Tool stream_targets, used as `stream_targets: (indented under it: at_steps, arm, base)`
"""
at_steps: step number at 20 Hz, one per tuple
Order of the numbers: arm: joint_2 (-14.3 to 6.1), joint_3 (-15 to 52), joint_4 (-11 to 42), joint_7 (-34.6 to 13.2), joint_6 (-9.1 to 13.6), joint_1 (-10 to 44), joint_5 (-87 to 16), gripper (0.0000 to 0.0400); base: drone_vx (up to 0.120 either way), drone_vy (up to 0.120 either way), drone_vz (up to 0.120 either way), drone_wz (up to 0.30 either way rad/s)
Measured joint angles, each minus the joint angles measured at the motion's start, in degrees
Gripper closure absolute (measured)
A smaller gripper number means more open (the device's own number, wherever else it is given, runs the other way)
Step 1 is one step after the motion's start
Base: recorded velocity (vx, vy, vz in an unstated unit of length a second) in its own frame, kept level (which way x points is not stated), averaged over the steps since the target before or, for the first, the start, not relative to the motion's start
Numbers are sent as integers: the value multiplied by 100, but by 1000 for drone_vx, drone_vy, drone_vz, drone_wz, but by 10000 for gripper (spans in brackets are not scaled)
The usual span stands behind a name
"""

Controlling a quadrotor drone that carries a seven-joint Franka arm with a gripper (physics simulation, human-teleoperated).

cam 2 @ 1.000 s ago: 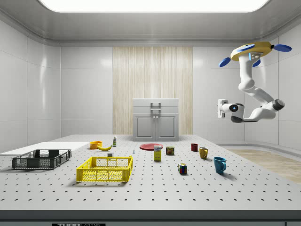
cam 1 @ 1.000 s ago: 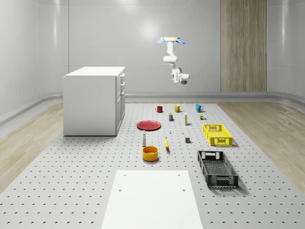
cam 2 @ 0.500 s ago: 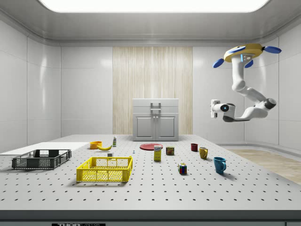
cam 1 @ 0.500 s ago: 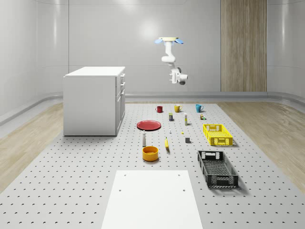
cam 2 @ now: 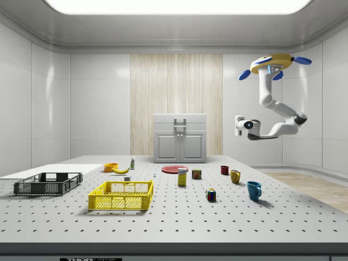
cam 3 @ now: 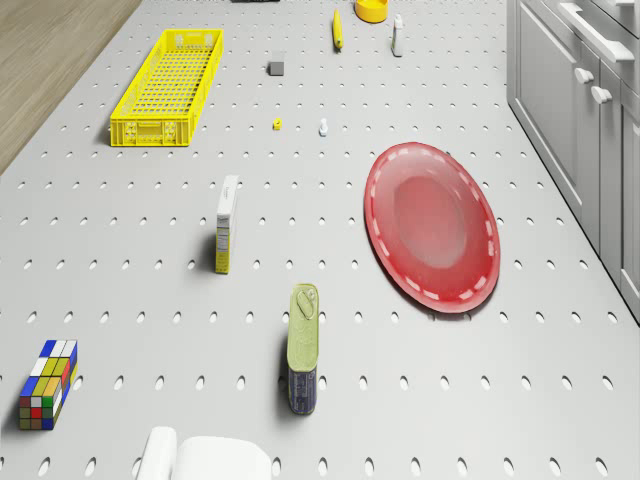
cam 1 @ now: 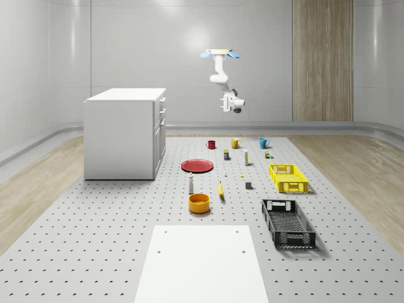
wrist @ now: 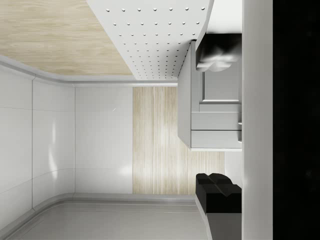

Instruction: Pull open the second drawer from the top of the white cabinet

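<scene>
Cabinet (cam 1: 124, 132) stands shut, its second drawer (cam 1: 162, 113) flush — nothing pulled yet. Well right of the cabinet the drone (cam 1: 219, 53) hovers high, gripper (cam 1: 223, 104) facing it — fingers' state I cannot tell. Approach, grasp and pull all remain.

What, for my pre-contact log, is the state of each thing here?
Second drawer: shut.
Cabinet doors: shut.
Drone: hovering above the table, apart from the cabinet.
Gripper: open, empty, in midair.
Plate: flat, bare.
Yellow crate: empty.
Black crate: empty.
</scene>
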State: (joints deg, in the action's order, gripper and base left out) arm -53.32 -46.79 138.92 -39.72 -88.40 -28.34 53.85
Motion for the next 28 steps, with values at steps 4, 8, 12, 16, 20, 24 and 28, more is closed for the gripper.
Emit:
stream_targets:
  at_steps: [4, 8, 12, 16, 20, 24, 28]
  arm:
    - [-99, -46, 13, -59, -96, -109, -71, 100]
    - [-194, -87, 25, -117, -188, -212, -140, 100]
    - [-286, -125, 37, -174, -275, -308, -208, 100]
    - [-375, -160, 48, -229, -357, -399, -274, 100]
    - [-460, -191, 59, -282, -436, -484, -337, 100]
    - [-541, -220, 69, -333, -509, -563, -399, 100]
    - [-619, -246, 79, -383, -579, -638, -458, 100]
  base:
    - [120, -120, 0, 0]
    - [120, -120, 0, 0]
    - [120, -120, 0, 0]
    - [120, -120, 0, 0]
    - [120, -120, 0, 0]
    - [120, -100, 0, 0]
    - [120, 0, 0, 0]
